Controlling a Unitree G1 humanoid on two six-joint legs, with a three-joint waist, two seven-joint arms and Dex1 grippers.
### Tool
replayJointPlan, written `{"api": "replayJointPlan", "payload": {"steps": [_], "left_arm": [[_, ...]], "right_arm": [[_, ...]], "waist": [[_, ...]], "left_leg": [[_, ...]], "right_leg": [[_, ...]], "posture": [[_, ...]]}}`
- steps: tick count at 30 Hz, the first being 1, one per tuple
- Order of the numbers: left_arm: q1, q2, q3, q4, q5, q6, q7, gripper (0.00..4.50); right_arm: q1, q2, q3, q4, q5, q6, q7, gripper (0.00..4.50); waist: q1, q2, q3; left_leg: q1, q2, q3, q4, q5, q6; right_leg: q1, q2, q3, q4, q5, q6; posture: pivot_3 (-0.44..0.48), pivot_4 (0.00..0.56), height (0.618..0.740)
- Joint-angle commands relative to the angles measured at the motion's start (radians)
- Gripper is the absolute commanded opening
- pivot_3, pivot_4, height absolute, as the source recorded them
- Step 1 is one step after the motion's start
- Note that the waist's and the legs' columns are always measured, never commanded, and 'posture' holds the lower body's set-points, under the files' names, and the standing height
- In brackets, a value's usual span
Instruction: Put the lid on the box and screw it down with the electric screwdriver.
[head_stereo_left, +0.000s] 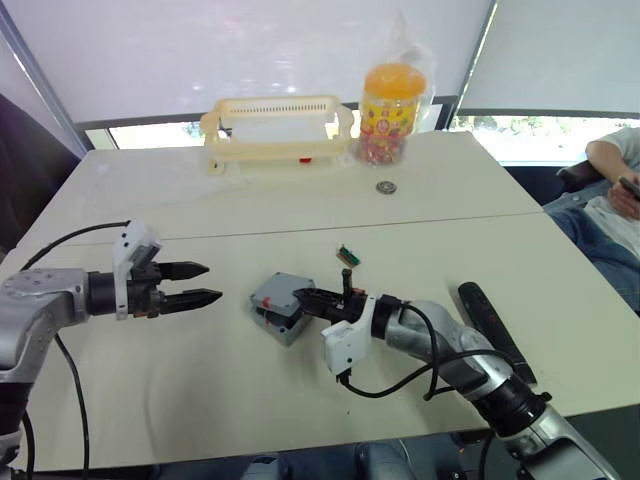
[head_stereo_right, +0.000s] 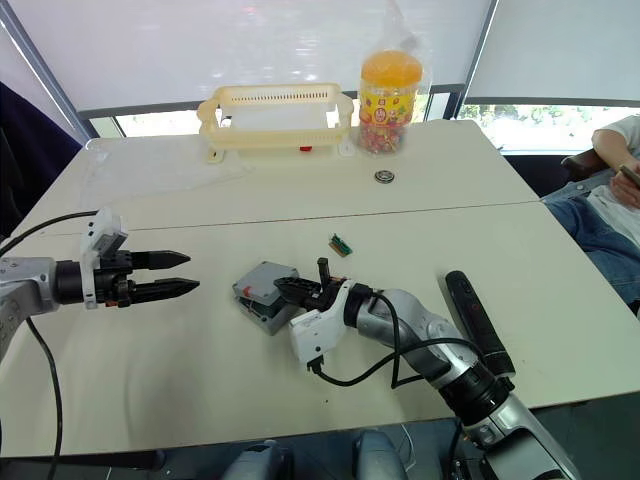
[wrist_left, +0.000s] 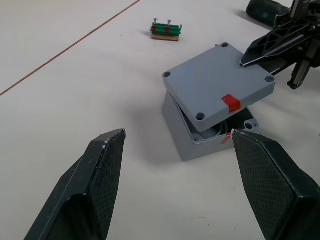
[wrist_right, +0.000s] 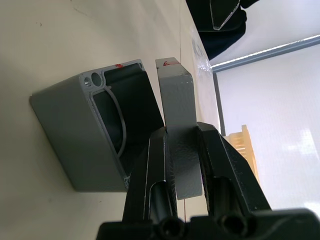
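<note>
- Bright blinds back a pale bench (head_stereo_left: 200, 390); toward twelve o'clock on it stand a cream basket (head_stereo_left: 278, 128) and an orange-topped jar (head_stereo_left: 390, 100), and a person sits off at three o'clock.
- Near the bench's middle sits the box (wrist_left: 200, 131), with the lid (wrist_left: 217, 82) lying askew over its opening, one edge raised and a corner of the cavity exposed.
- The right end effector (wrist_right: 177, 150) comes in from the box's four o'clock and is clamped on the lid's edge, one finger on each face.
- The left end effector (head_stereo_left: 205, 283) hangs at the box's nine o'clock, well apart from it, fingers spread and holding nothing.
- The electric screwdriver (head_stereo_left: 495, 330) lies untouched at the box's three o'clock, beyond the right forearm; a small green part (head_stereo_left: 347, 255) rests toward one o'clock.
- Step in hand, as I judge it: seating the lid. Doing it well means levelling the lid, squaring its corners and screw holes to the box's, then lowering it flat before letting go.
- Whether the raised edge is catching on the box rim is hard to tell, so a gentle slide seems wiser than a press.
- The idle left end effector could steady the box against sliding.
</note>
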Motion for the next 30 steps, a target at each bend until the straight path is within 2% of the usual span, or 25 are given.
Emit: {"api": "replayJointPlan", "payload": {"steps": [1,30], "left_arm": [[-0.010,0.001,0.008,-0.021,0.007,-0.016,0.009,3.46],[-0.049,-0.016,-0.028,0.001,0.037,-0.039,0.015,3.46]], "right_arm": [[-0.021,0.011,0.000,-0.009,-0.006,-0.010,-0.010,0.14],[0.021,0.021,0.028,-0.034,-0.029,0.001,0.025,0.14]], "waist": [[0.000,0.000,0.000],[0.000,0.000,0.000]], "left_leg": [[0.000,0.000,0.000,0.000,0.000,0.000],[0.000,0.000,0.000,0.000,0.000,0.000]], "right_leg": [[0.000,0.000,0.000,0.000,0.000,0.000],[0.000,0.000,0.000,0.000,0.000,0.000]], "posture": [[0.000,0.150,0.740],[0.000,0.150,0.740]]}}
